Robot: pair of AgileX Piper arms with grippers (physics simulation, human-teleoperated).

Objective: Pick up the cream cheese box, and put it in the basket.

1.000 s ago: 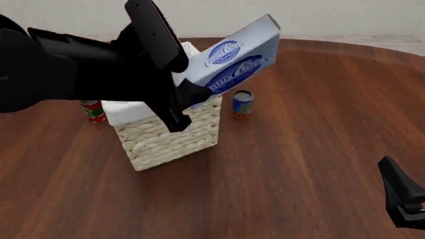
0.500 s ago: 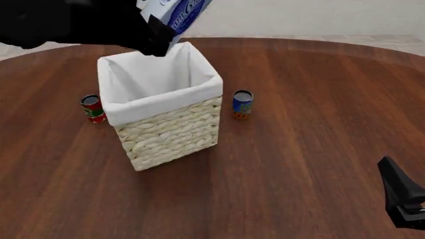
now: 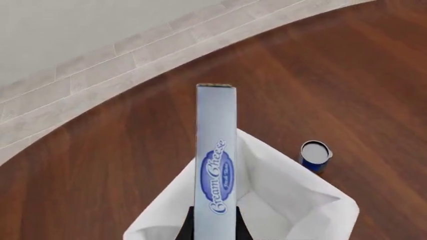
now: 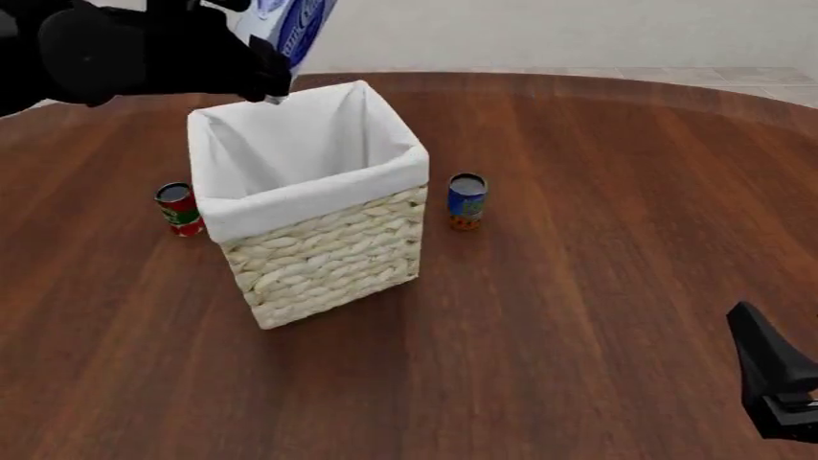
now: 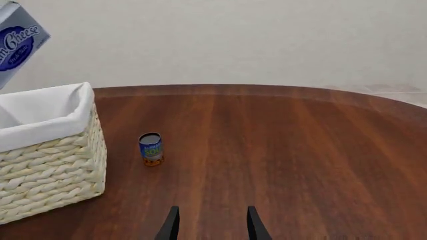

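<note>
Two arms are sharing this job, but only the left hand (image 4: 262,72) is working: it is gripping the cream cheese box (image 4: 291,24) by one end and holding it in the air above the far left part of the basket (image 4: 335,254), over the far rim rather than the centre of the opening. The carry is nearly done, I judge, and the placing step is in hand. The next move is calling for a small shift toward the near side so the box is hanging over the middle of the white liner, then a lowering and a release. The right hand (image 5: 210,225) is waiting low at the near right, well apart from everything, its fingers spread and holding nothing. The worktop (image 4: 601,287) is a round, dark reddish wood surface; a blue can (image 4: 466,199) is standing just right of the basket and a red can (image 4: 179,208) just left of it. Beyond the far edge, pale floor tiles and a plain off-white wall are showing.
</note>
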